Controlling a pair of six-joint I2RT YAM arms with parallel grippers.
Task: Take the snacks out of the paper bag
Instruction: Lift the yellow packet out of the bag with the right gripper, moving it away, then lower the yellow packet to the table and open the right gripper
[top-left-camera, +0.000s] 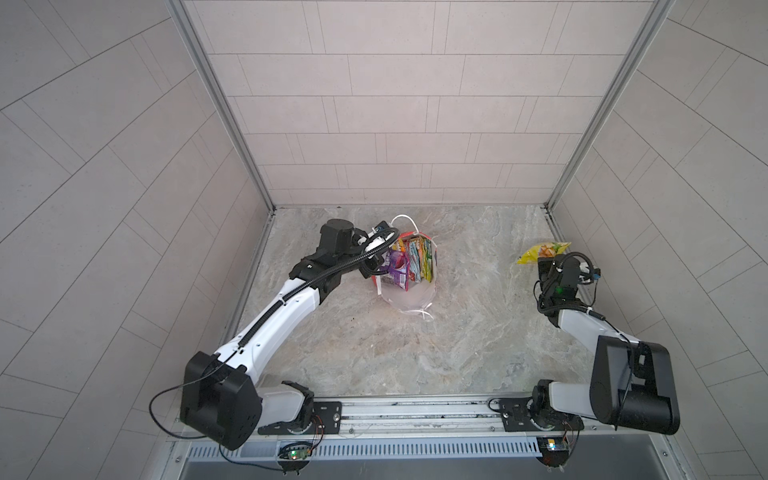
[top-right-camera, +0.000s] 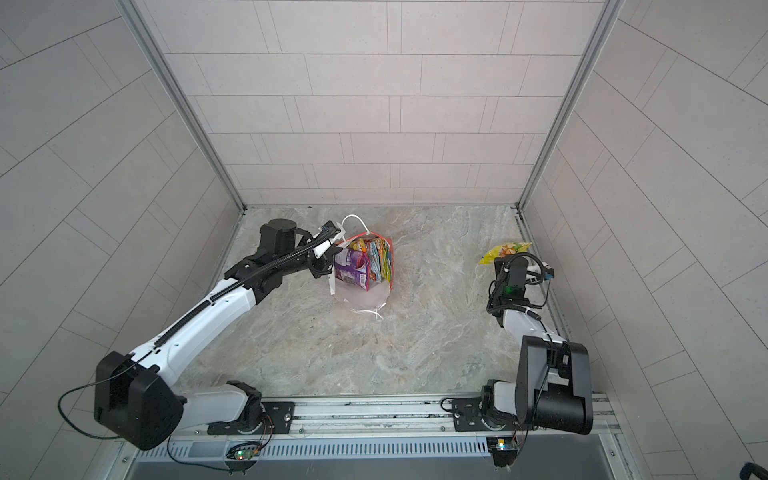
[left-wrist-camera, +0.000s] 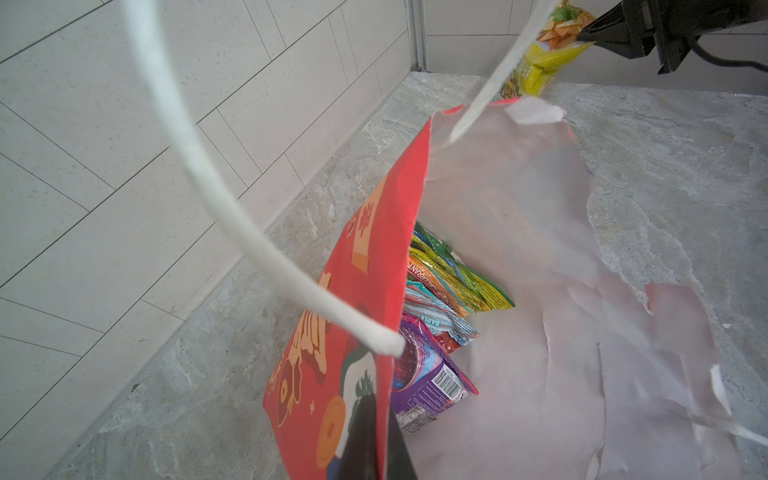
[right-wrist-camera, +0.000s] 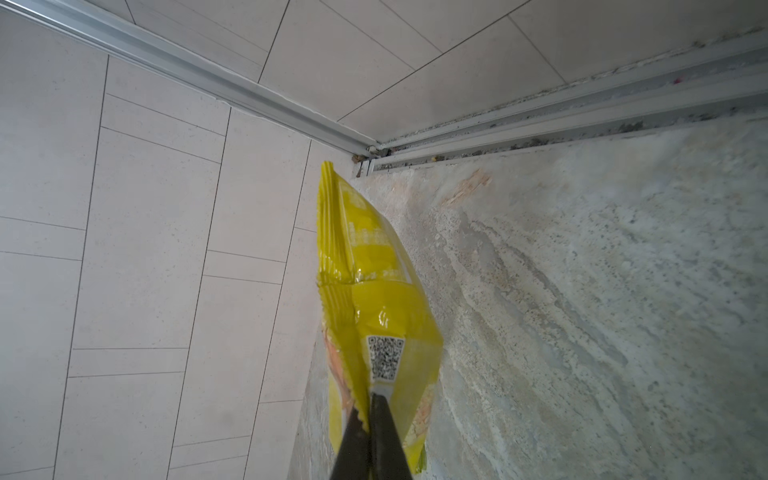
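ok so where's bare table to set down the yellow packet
The table is bare between the paper bag and the yellow packet in the right tool, and across the near half to the front rail. Crowded only at the bag, where the left tool pinches its red wall.

light: bright | shadows: faint | top-view edges: straight | paper bag (left-wrist-camera: 519, 249): sharp

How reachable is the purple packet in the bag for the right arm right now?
Probably not yet. The right gripper is shut on the yellow packet, well away from the paper bag. The path itself looks free: the left gripper pinches the bag's wall, mouth open, purple packet exposed.
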